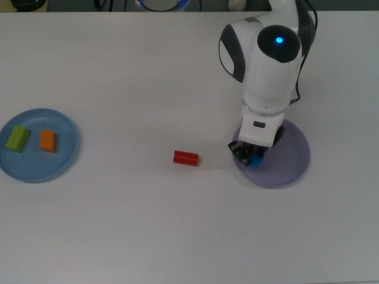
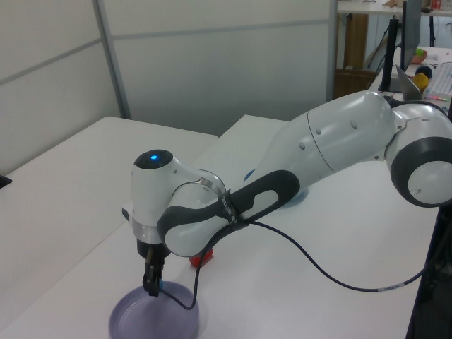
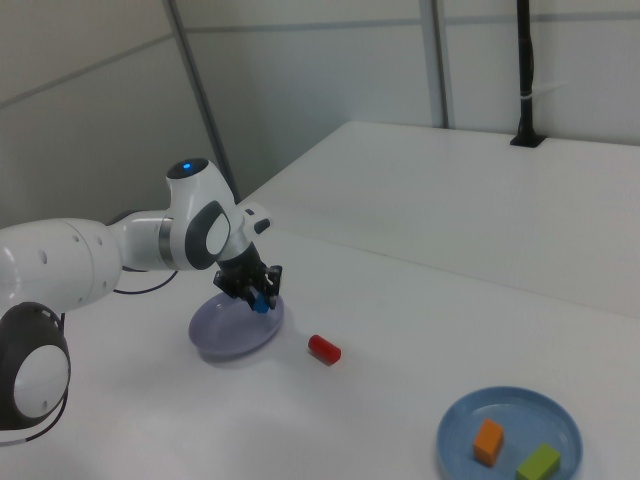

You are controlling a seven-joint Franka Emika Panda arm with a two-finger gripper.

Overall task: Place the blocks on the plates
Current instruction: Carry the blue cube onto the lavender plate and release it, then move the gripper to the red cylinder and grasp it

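My gripper is shut on the blue cube and hangs just above the left part of the lavender plate in the top view. The red block lies on the table to the top view's left of that plate. The light blue plate at the top view's far left holds the lime-green block and the orange block.
The white arm reaches in from the top view's upper edge, trailing a black cable. A black post stands at the table's far side in the right view.
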